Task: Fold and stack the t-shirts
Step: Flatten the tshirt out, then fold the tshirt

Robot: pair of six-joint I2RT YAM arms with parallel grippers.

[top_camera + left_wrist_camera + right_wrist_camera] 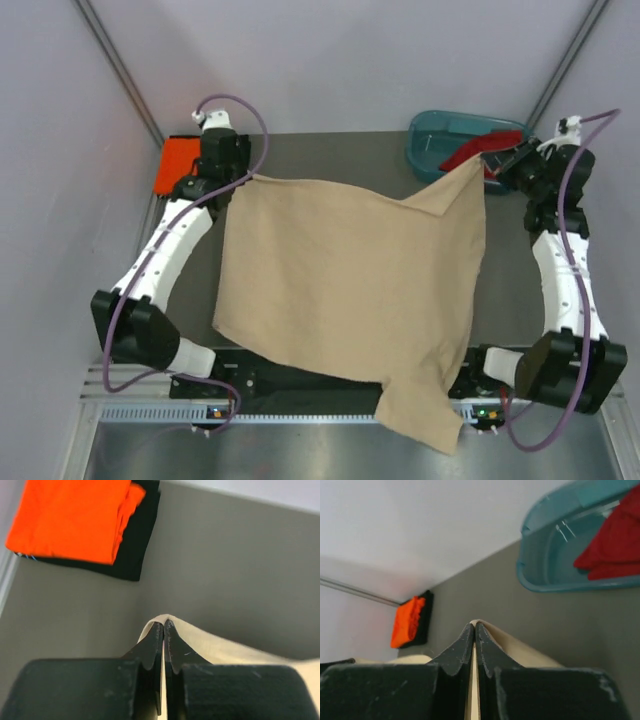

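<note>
The beige-tan t-shirt (350, 290) hangs spread over the grey table, held up by two far corners; its near end droops over the front rail. My left gripper (243, 176) is shut on its far left corner (200, 645). My right gripper (487, 165) is shut on its far right corner (520, 652). The folded orange t-shirt (70, 517) lies on the folded black t-shirt (132, 555) at the far left corner (176, 165). The dark red t-shirt (478, 152) lies in the teal tub (430, 135), also in the right wrist view (615, 540).
The teal tub (545, 555) stands at the far right corner of the table. Grey walls close in the back and both sides. A metal rail (300, 412) runs along the near edge between the arm bases.
</note>
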